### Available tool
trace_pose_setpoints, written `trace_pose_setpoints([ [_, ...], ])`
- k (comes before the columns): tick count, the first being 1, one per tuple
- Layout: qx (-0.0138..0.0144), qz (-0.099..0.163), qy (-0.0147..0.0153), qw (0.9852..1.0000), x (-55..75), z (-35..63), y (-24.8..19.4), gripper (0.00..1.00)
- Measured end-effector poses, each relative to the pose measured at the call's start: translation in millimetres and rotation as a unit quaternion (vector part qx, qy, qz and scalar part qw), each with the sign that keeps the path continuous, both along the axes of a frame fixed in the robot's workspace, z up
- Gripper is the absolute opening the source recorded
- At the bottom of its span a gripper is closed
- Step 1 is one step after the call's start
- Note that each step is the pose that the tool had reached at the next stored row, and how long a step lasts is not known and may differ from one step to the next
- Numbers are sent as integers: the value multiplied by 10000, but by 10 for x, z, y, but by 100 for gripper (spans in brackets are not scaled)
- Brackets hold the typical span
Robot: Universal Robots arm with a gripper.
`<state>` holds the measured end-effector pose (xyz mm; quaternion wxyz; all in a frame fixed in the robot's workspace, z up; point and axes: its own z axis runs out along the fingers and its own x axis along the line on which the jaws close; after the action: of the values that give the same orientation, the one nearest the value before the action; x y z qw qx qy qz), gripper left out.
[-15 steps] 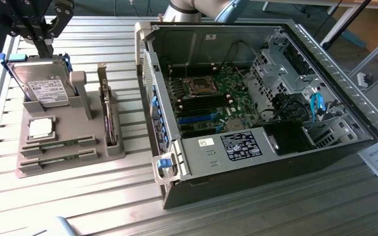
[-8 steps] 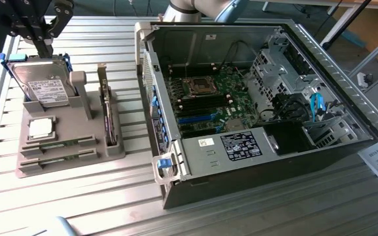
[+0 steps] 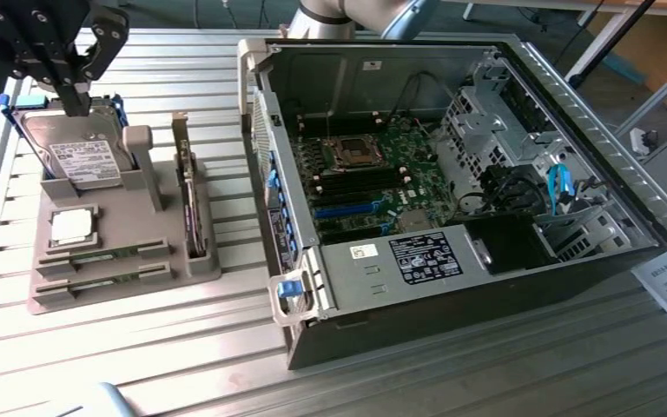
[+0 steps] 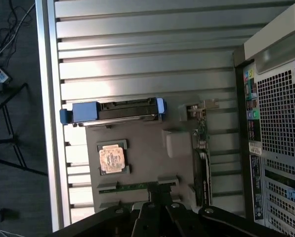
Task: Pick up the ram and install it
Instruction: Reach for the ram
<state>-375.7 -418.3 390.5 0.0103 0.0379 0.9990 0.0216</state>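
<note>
Gripper (image 3: 75,104) pressed together, nothing held, positioned near hard drive (image 3: 79,155), ram (image 3: 102,255) seated in grey holder (image 3: 136,221), computer case (image 3: 461,304) laid open alongside.

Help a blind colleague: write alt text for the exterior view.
A shut gripper hangs above a grey parts holder carrying a hard drive, a processor and ram sticks. On the exterior view's right, an open computer case shows its motherboard.

Glossy ribbed metal table (image 3: 136,347) and matt grey plastic holder (image 3: 139,178)
</note>
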Motion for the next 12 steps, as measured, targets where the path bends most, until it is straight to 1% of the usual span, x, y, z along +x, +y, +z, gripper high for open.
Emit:
trace_pose_setpoints([
  [1,-1,0,1,10000,-2,1,-34,10],
  [2,0,0,1,10000,-4,1,-61,10],
  [3,0,0,1,10000,-5,0,-78,10],
  [5,0,0,0,10000,-8,0,-132,10],
  [10,-1,0,0,10000,-14,1,-231,10],
  [12,0,0,0,10000,-19,0,-311,10],
])
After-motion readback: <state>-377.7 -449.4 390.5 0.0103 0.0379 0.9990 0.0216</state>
